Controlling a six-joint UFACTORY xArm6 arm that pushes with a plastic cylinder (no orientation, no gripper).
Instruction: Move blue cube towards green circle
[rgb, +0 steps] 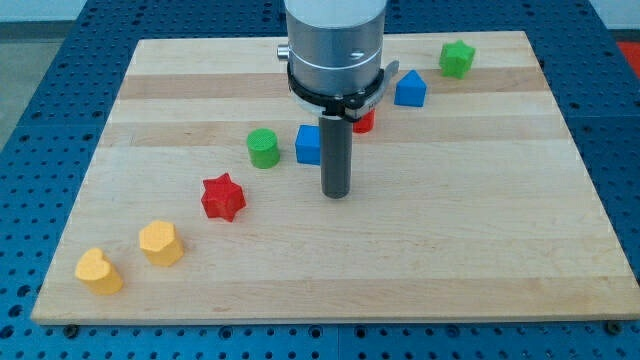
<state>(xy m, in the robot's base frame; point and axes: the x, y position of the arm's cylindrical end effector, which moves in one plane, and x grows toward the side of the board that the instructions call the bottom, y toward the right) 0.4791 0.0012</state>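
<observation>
Jaws are nowhere on this arm: it ends in a plain dark rod, so nothing is clenched, released or grasped. From where I stand, my tip (335, 194) rests on the wooden counter (480, 250) near the middle of the board, just to the view's right of and slightly below the blue cube (309, 145). The rod's shaft sits right beside the cube's right face; whether they touch I cannot tell.

That blue cube lies just to the view's right of the green circle (263, 147), a short upright cylinder, with a narrow strip of bare wood between them. The two sit at about the same height in the view.

Behind the rod, a red block (364, 121) peeks out, mostly hidden by the shaft and the metal collar above it, so its shape is unclear. Farther toward the view's upper right stands a second blue block (410, 90) with a peaked top, and beyond it, near the board's top right corner, a green block (457, 58) with a star-like outline.

Toward the view's lower left, a red star (222, 196) lies well below the green circle. Farther down and left sit two yellow blocks, a hexagon just above and right of a heart (99, 271), near the board's bottom left corner.
</observation>
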